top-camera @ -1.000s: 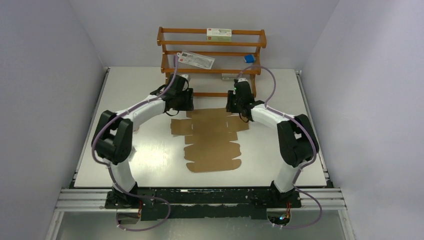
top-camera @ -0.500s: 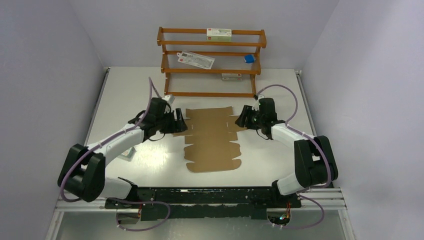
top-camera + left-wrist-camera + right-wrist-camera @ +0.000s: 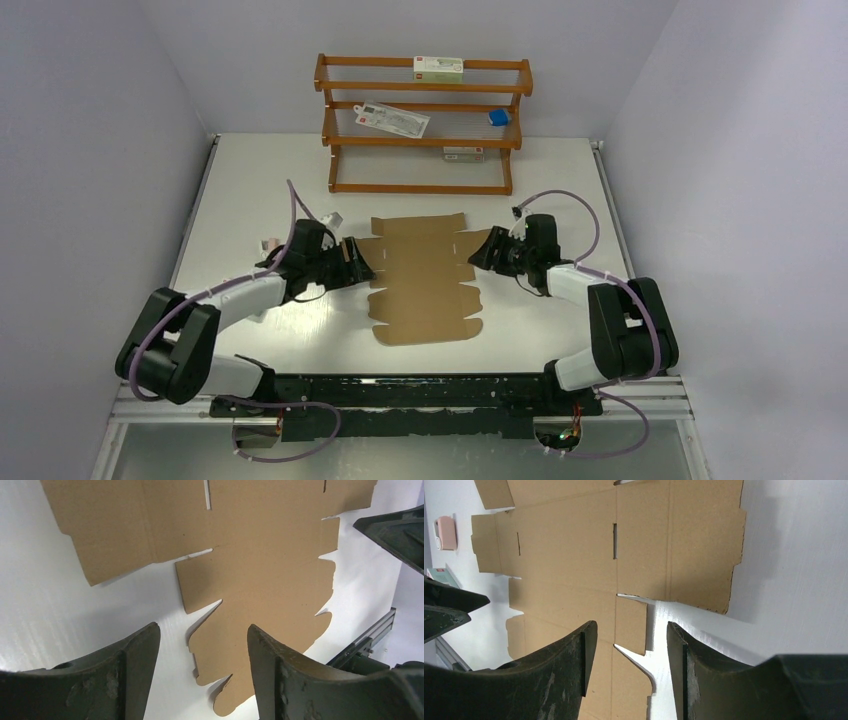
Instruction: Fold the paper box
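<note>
Left gripper (image 3: pixel 358 262): low over the table (image 3: pixel 260 180), at the left edge of the paper box (image 3: pixel 425 280), pointing right. Jaws wide apart, closed on nothing. In the left wrist view, both dark fingers (image 3: pixel 125 680) at the bottom of the frame, with a small square side flap of the sheet and bare white table visible through the gap.

Right gripper (image 3: pixel 480 250): low at the right edge of the sheet, pointing left, facing the left gripper across the cardboard. Jaws apart, closed on nothing. In the right wrist view, one finger on either side of a small flap at the sheet's edge. Contact with the cardboard not determinable.

Paper box: plain brown die-cut sheet, unfolded, flat on the table at centre, between the two grippers. Widest panel with side flaps at the far end, narrower panels and scalloped tabs toward the near end. Narrow slots cut in the far panels.

Wooden rack (image 3: pixel 420 188): upright at the far edge of the table, beyond the sheet and well apart from it. White carton (image 3: pixel 438 67) with a red mark on the top shelf. Flat pale packet (image 3: pixel 392 118) tilted on the middle shelf. Small blue item (image 3: pixel 498 117) at the right of that shelf.

Small pink item (image 3: pixel 268 245): on the table, left of the left gripper, near the arm.
</note>
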### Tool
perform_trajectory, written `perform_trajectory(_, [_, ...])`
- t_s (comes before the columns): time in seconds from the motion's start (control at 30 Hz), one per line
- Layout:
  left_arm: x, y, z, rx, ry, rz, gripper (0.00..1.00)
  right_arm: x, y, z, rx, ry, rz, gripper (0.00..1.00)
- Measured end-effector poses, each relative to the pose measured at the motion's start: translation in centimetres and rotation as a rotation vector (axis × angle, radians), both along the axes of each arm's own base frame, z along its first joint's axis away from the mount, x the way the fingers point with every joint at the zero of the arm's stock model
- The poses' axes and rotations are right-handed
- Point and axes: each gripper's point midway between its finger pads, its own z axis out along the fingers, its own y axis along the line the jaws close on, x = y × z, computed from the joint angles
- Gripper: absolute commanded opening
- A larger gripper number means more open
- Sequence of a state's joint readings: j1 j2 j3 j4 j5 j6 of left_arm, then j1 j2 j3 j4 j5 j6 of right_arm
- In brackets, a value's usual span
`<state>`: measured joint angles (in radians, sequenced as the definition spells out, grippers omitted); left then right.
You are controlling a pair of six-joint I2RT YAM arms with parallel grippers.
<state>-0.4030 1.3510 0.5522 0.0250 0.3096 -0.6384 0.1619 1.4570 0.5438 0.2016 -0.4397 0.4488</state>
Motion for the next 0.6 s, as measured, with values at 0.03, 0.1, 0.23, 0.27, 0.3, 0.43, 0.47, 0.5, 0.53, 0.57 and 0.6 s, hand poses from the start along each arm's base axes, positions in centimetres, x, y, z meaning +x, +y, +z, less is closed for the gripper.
perform_trajectory(0.03, [0.0,-0.1,-0.1,-0.007,0.003,-0.001,0.69,-0.1,0.0,-0.1,0.001,0.002,-0.001,0.57])
perform_trajectory(0.1, [0.2,-0.4,-0.2,-0.019,0.002,-0.005,0.69,-0.1,-0.1,-0.4,0.002,0.008,-0.001,0.57])
perform_trajectory(0.23, [0.4,-0.8,-0.6,-0.037,0.010,-0.014,0.68,-0.2,0.0,-0.9,0.005,0.022,0.003,0.56])
perform_trajectory(0.27, [0.4,-0.9,-0.8,-0.041,0.013,-0.014,0.68,-0.3,0.1,-1.0,0.008,0.025,0.007,0.56])
perform_trajectory(0.3, [0.3,-1.0,-0.9,-0.045,0.018,-0.015,0.68,-0.4,0.1,-1.1,0.011,0.028,0.009,0.56])
perform_trajectory(0.43, [0.3,-1.3,-1.4,-0.060,0.032,-0.021,0.68,-0.5,0.4,-1.5,0.033,0.045,0.018,0.54])
perform_trajectory(0.47, [0.3,-1.4,-1.5,-0.063,0.034,-0.022,0.68,-0.5,0.5,-1.5,0.040,0.045,0.019,0.54])
perform_trajectory(0.5, [0.3,-1.4,-1.5,-0.066,0.037,-0.023,0.67,-0.5,0.7,-1.6,0.048,0.045,0.023,0.53])
perform_trajectory(0.53, [0.3,-1.5,-1.6,-0.069,0.040,-0.025,0.67,-0.5,0.8,-1.6,0.057,0.045,0.027,0.53])
perform_trajectory(0.57, [0.3,-1.6,-1.7,-0.072,0.042,-0.027,0.67,-0.5,1.0,-1.6,0.066,0.046,0.031,0.53])
perform_trajectory(0.6, [0.3,-1.7,-1.8,-0.076,0.045,-0.029,0.67,-0.5,1.1,-1.6,0.076,0.046,0.036,0.52])
